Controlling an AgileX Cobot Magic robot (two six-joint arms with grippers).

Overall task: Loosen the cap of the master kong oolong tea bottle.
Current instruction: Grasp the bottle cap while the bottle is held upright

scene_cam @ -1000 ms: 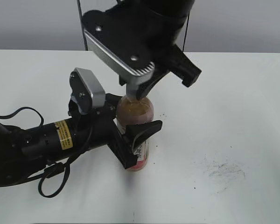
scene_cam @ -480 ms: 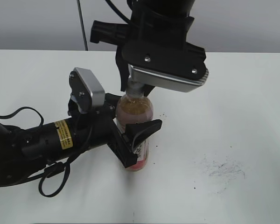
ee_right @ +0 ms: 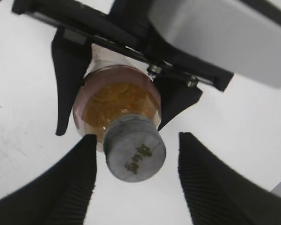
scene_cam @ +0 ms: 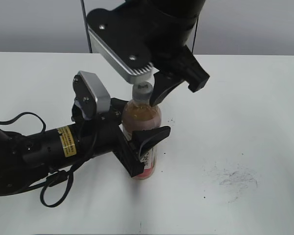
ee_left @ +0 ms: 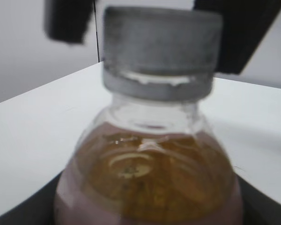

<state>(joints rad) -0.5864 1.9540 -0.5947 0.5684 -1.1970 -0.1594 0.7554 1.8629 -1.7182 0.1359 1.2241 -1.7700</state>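
Right gripper (ee_right: 133,180) spread wide, fingers (ee_right: 68,180) either side of the cap (ee_right: 134,148) with clear gaps, touching nothing. Hung just above the bottle top, wrist camera looking straight down the neck. In the exterior view same gripper (scene_cam: 154,93) seen over the cap (scene_cam: 141,90), one dark finger reaching down beside it.

Left gripper (scene_cam: 139,147) clenched round the middle of the master kong oolong tea bottle (scene_cam: 142,129), black jaws pressed on both sides of the label. Arm stretched in low from the left edge of the bench (scene_cam: 245,122), yellow sticker on its body, cable looped by the near-left corner.

Bottle upright, roughly mid-bench, a little left of centre. Cap seated on the neck, grey, dark mark on top. Amber tea up to the shoulder (ee_left: 150,178); cap (ee_left: 159,47) blurred close in the left wrist view.

Dark scuff marks (scene_cam: 232,178) on the bench toward the near-right corner, well apart from the bottle.
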